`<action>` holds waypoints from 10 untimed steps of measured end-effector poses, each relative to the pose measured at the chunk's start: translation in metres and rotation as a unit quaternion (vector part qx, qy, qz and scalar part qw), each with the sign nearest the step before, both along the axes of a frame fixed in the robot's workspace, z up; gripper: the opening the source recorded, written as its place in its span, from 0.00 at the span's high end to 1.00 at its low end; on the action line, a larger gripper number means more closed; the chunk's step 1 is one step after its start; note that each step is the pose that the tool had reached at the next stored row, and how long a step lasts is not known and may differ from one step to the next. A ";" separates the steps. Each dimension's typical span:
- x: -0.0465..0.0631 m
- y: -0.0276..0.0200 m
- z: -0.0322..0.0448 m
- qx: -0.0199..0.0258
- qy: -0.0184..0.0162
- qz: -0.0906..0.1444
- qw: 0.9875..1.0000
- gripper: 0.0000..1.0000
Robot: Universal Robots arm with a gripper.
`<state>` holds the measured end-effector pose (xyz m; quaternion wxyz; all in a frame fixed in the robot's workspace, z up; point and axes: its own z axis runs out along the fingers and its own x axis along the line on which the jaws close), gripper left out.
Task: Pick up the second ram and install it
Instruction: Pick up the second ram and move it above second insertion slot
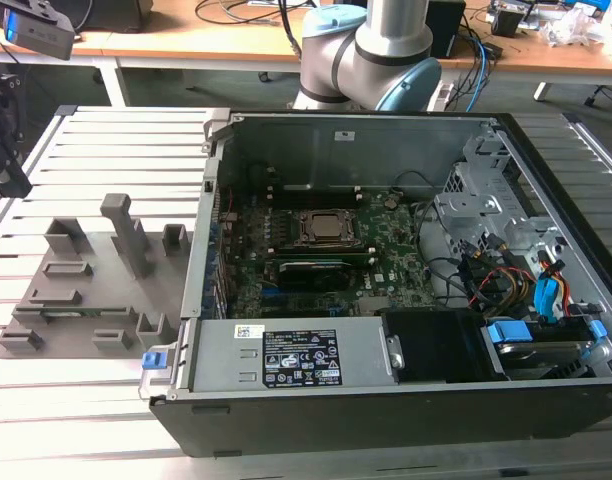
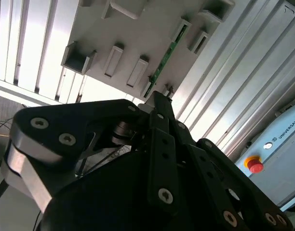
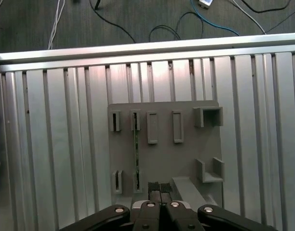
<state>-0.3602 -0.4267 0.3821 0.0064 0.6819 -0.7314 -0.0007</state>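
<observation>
The gripper is held closed (empty) above the grey holder tray, which is located at 9 o'clock of the computer case in the exterior view. The second ram is seated on edge between slotted posts.

Second ram: thin green circuit-board stick, standing on edge. Seated lengthwise between two slots of the grey holder tray.

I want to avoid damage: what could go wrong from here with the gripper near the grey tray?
In the first wrist view the gripper is shut and sits beside the second ram, not over it; coming down so, it might strike the holder tray. The ram stands thin on edge, so a skewed grip might bend it.
</observation>
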 end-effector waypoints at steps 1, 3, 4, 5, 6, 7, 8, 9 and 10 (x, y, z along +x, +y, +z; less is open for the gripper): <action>0.000 0.0000 0.0000 0.000 0.000 0.000 1.000 0.89; 0.000 0.0000 0.0000 0.000 0.000 -0.001 1.000 0.64; 0.000 0.0000 0.0000 0.000 0.000 -0.002 1.000 0.64; 0.000 0.0000 -0.0001 0.000 0.000 -0.002 1.000 0.64; 0.000 0.0000 -0.0011 0.000 0.000 -0.002 1.000 0.64; 0.000 0.0000 -0.0017 0.000 0.000 -0.002 1.000 0.64; 0.000 0.0000 -0.0025 0.000 0.000 -0.002 1.000 0.64; 0.000 0.0000 -0.0046 0.000 0.000 -0.002 1.000 0.64; 0.000 0.0000 -0.0052 0.000 0.000 -0.002 1.000 0.64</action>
